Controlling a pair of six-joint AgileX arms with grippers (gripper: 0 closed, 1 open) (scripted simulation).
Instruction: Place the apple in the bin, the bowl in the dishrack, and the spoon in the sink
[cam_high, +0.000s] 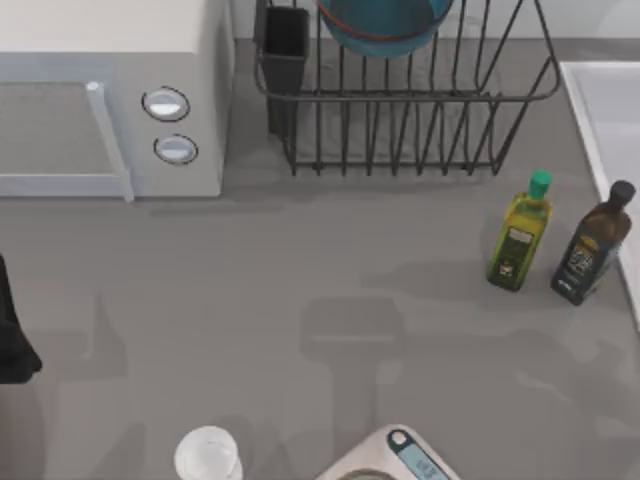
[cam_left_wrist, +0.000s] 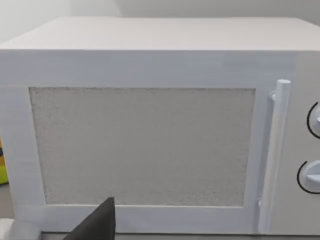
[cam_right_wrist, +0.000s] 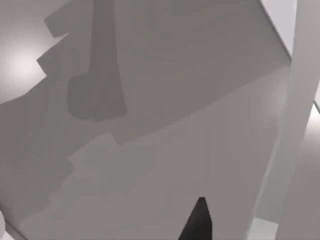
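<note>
Top view: bowl (cam_high: 385, 25) sits in dishrack (cam_high: 405, 100), worktop's far side; sink (cam_high: 612, 130) at right edge. Left arm (cam_high: 12, 335) at left edge. End effector states: cannot tell. Grey worktop (cam_high: 300, 280) centre open. Bottles (cam_high: 520, 235) near sink.

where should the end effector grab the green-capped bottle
Grip the green-capped bottle around its narrow neck below the cap, coming from the top view's left. It stands upright, and the dark-capped bottle stands close on its right, so that side is crowded.
</note>
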